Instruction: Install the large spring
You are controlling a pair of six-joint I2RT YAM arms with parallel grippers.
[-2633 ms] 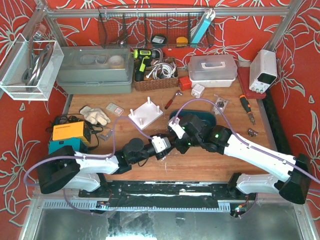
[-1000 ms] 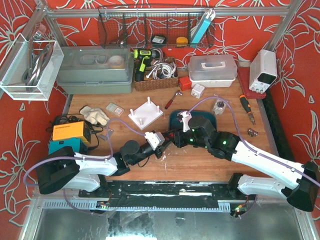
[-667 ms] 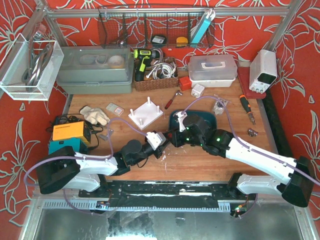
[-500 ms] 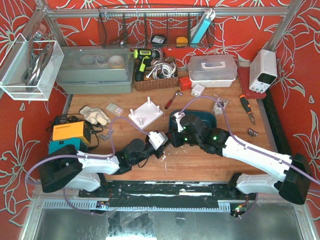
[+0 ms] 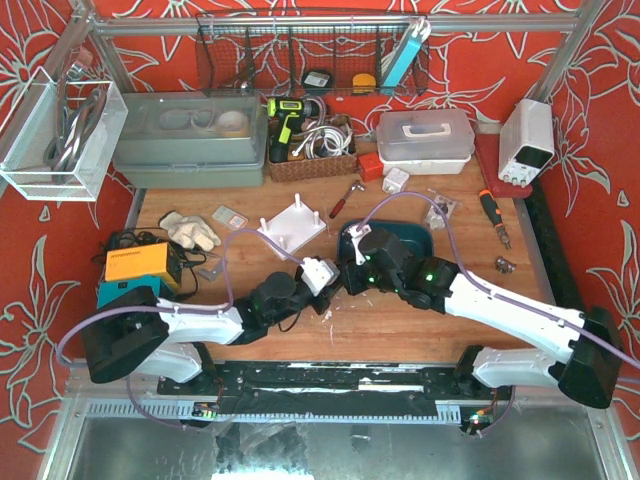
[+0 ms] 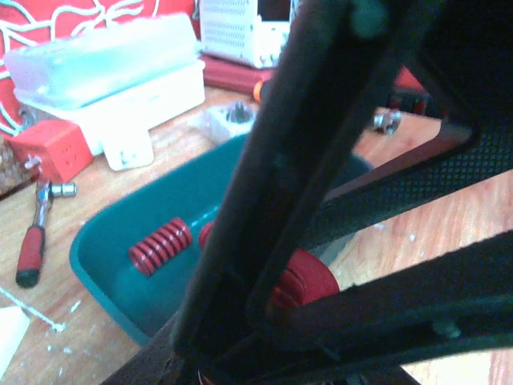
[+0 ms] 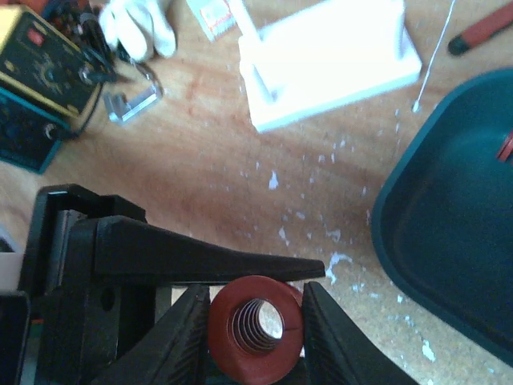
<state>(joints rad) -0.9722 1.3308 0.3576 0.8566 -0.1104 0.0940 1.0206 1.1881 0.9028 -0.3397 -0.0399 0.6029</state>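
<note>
Large red spring (image 7: 255,325), end-on (coils visible), between right fingers (image 7: 186,330)

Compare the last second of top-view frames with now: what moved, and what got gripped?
The right gripper barely moved, and its jaws kept holding the large red spring. The left gripper shifted only slightly. The tray, the spare spring in it and the white peg block stayed put.
</note>
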